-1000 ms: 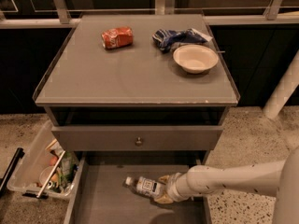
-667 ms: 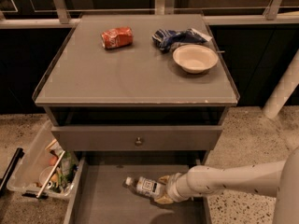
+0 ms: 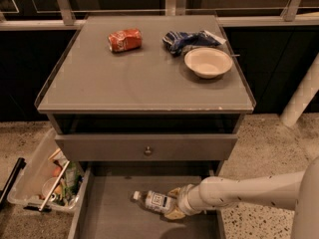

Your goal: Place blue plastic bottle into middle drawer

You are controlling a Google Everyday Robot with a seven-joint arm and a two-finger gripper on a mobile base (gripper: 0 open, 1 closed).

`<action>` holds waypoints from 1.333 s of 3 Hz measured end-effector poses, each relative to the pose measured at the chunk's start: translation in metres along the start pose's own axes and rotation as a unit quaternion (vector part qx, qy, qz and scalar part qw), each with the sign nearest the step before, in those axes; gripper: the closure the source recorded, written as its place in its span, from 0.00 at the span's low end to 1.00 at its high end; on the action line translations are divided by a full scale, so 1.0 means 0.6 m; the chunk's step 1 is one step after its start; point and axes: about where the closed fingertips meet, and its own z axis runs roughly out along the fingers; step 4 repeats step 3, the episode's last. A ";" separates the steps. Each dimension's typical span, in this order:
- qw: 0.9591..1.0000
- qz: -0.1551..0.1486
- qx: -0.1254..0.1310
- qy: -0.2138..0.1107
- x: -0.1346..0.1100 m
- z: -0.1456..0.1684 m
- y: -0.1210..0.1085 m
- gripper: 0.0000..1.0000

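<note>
The blue plastic bottle (image 3: 155, 201) lies on its side in the open middle drawer (image 3: 112, 214), white cap pointing left. My gripper (image 3: 174, 204) comes in from the right on a white arm and is opening at the bottle's base end, low over the drawer's grey floor. The bottle's label with dark print faces up.
A grey drawer front with a round knob (image 3: 147, 150) sits above the open drawer. On the cabinet top (image 3: 124, 78) lie a red soda can (image 3: 124, 40), a dark blue snack bag (image 3: 185, 39) and a white bowl (image 3: 208, 62). A clear bin of items (image 3: 47, 180) stands on the floor at left.
</note>
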 end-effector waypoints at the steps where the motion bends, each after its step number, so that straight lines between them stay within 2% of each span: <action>1: 1.000 0.000 0.000 0.000 0.000 0.000 0.000 0.12; 2: 1.000 0.000 0.000 0.000 0.000 0.000 0.000 0.00; 4: 1.000 0.000 0.000 0.000 0.000 0.000 0.000 0.00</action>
